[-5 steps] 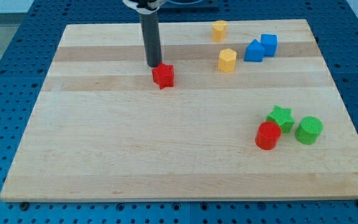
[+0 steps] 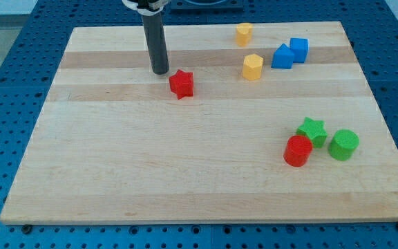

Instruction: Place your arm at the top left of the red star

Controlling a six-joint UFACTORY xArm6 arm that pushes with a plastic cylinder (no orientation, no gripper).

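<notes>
The red star lies on the wooden board, a little above the board's middle and left of centre. My tip stands on the board just up and to the left of the red star, with a small gap between them. The dark rod rises from the tip toward the view's top.
Two yellow blocks and two blue blocks lie at the top right. A green star, a red cylinder and a green cylinder cluster at the lower right.
My tip has moved a short way to the left, off the red star's top edge. The red star has stayed put.
</notes>
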